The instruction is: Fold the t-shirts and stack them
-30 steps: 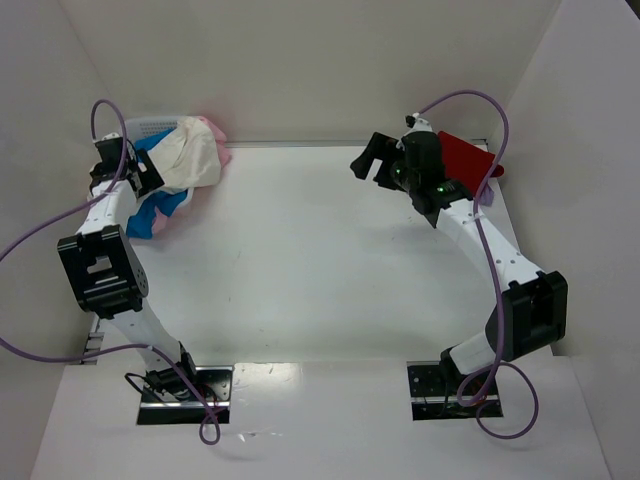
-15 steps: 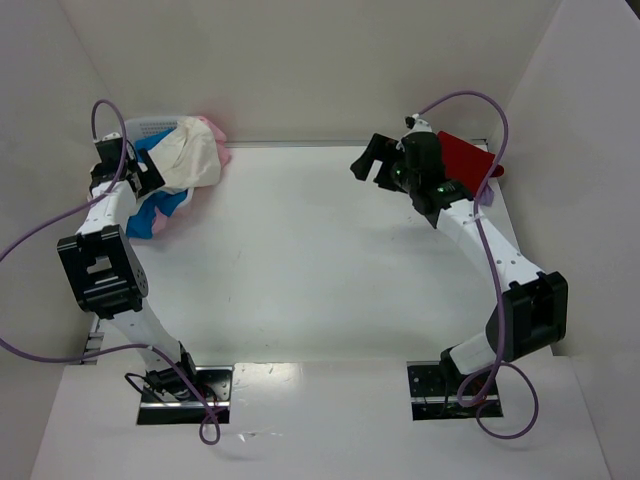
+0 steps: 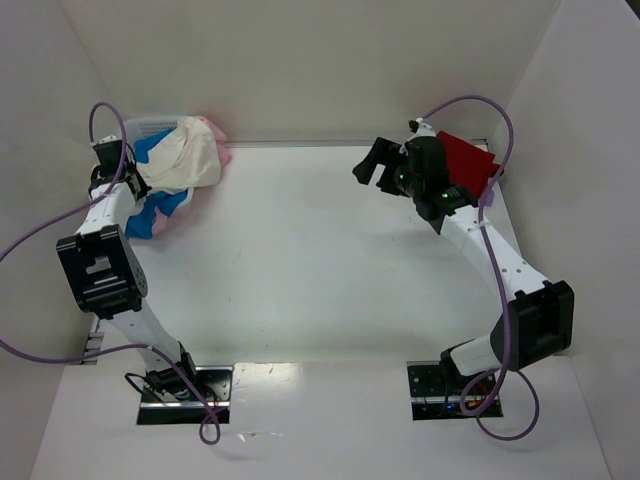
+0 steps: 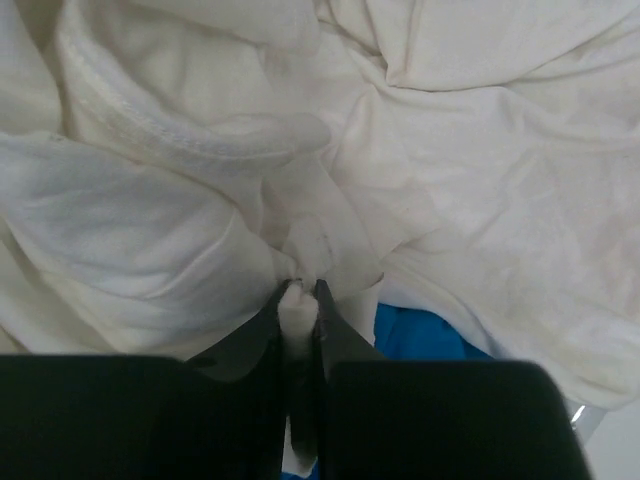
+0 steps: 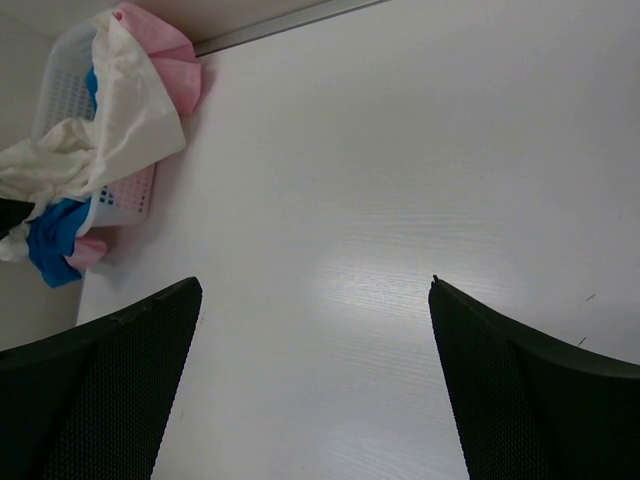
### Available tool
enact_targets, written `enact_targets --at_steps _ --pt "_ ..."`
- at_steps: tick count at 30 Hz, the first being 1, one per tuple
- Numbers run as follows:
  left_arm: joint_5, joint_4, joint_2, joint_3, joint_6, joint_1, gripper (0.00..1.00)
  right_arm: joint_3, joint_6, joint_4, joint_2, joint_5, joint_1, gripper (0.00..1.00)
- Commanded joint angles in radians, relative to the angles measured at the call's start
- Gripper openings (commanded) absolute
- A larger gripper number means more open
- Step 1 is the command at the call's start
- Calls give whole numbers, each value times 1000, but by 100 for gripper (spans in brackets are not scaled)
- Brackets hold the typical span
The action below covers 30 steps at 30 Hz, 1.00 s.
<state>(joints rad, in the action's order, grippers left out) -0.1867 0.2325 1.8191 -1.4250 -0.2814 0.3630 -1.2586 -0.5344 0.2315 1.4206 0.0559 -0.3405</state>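
Observation:
A cream-white t-shirt (image 3: 185, 158) lies crumpled on top of the heap in the far left corner, over a blue t-shirt (image 3: 165, 203) and a pink t-shirt (image 3: 213, 131). My left gripper (image 4: 300, 290) is shut on a pinched fold of the cream-white t-shirt (image 4: 430, 170), with blue cloth (image 4: 420, 335) showing just beneath. From above, that gripper (image 3: 128, 178) sits at the heap's left side. A red t-shirt (image 3: 467, 160) lies flat at the far right, behind my right arm. My right gripper (image 3: 372, 166) hovers open over bare table; its fingers (image 5: 120, 350) hold nothing.
A white mesh basket (image 3: 148, 125) holds the heap of shirts; it also shows at the upper left of the right wrist view as a basket (image 5: 65, 75). White walls close in the table (image 3: 320, 250) on the left, back and right. Purple cables loop off both arms.
My left gripper has closed on a fold of the cream-white t-shirt. The right arm has shifted slightly to the right, its gripper still open.

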Motion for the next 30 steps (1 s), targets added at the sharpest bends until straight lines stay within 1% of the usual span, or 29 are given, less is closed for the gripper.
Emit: enact_targets --at_steps 1,3,5,7,9,10,12,14,17,21,25,26,27,30 --pt "59 11 -7 -46 8 2 4 8 -6 -21 -45 -14 0 100" --pt "97 41 -36 -84 8 2 3 8 -6 -31 -45 -4 0 100" --pt "150 79 -74 -138 19 2 4 18 -15 -41 -45 7 0 100" --pt "273 120 -103 -195 28 2 4 20 -17 -44 -45 7 0 100" --pt "341 180 -132 -257 31 -1 1 36 -24 -51 -54 7 0 100" --pt "372 226 -152 -314 44 -21 1 37 -24 -51 -55 7 0 100" --pt "372 289 -171 -387 81 -76 1 45 -24 -60 -79 7 0 100" --pt "410 358 -204 -475 124 -131 1 45 -6 -51 -101 -5 0 100" --pt "486 412 -265 -565 127 -218 1 37 14 -35 -125 -34 6 100" --pt "594 416 -334 -597 93 -329 0 13 28 -9 -175 -44 42 100" --pt "703 502 -420 -601 105 -496 0 13 47 25 -247 -70 75 100" --pt "711 515 -437 -585 105 -507 0 15 47 27 -260 -70 78 100" --pt "720 524 -457 -568 103 -554 0 26 47 38 -276 -71 91 100" --pt "828 505 -520 -474 68 -637 0 56 47 49 -308 -70 132 100"
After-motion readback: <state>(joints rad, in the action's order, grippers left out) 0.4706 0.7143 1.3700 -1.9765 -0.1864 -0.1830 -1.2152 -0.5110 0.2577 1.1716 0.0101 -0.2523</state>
